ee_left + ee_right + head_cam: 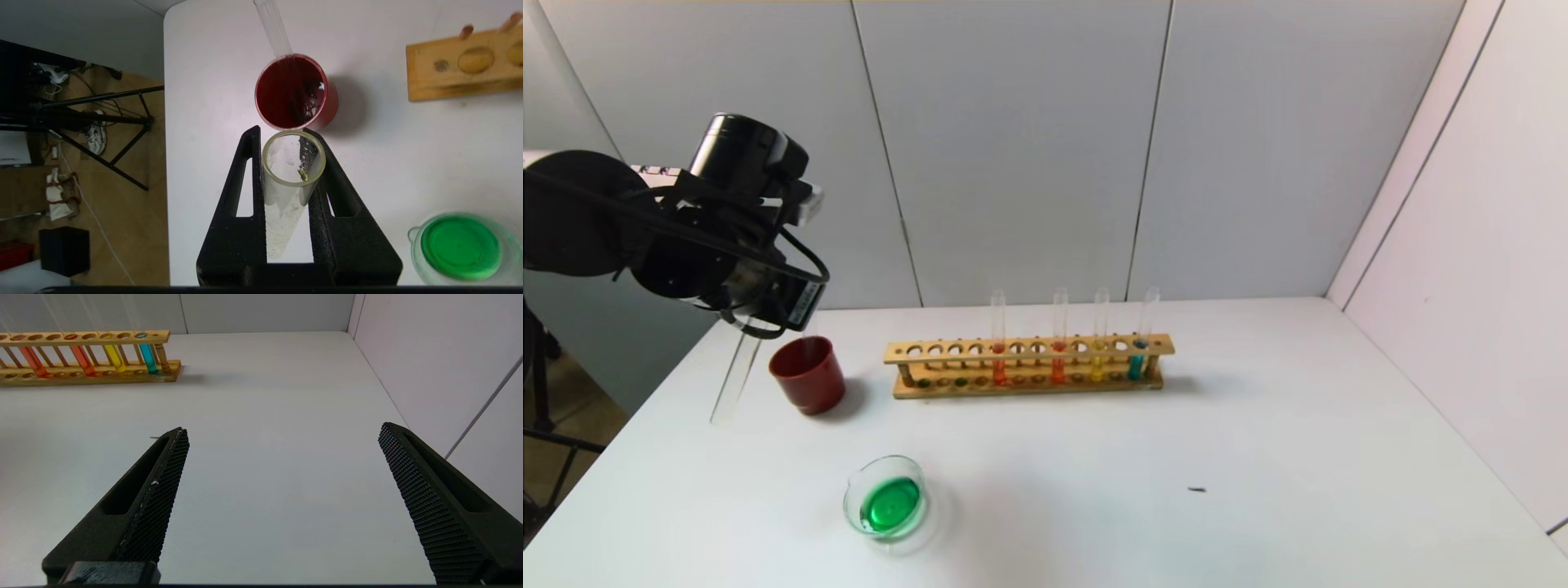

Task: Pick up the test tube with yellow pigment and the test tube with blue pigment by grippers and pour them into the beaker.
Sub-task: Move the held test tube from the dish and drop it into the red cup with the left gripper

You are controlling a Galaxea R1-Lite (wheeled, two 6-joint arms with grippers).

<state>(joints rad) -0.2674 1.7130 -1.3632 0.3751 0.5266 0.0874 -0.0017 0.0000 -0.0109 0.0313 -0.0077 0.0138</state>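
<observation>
Four test tubes stand in the wooden rack (1029, 367) at the middle of the head view, holding orange, red-orange, golden-yellow and teal liquid. Up at the left of that frame, the left gripper (756, 314) hangs above the table's left edge, clamped on an emptied test tube (737, 376) that slants down toward the lower left. In the left wrist view the same tube (291, 179) sits between the two black fingers (241, 192), its open mouth toward the camera and only a yellowish speck inside; I cannot tell which pigment it carried. Just beside it in the head view stands the dark red cup (807, 374), with another clear tube leaning in it. The beaker (886, 498) sits at the lower centre-left of the head view, holding green liquid. The right gripper (282, 457) shows only in the right wrist view, its jaws spread wide over bare white table (1258, 457).
</observation>
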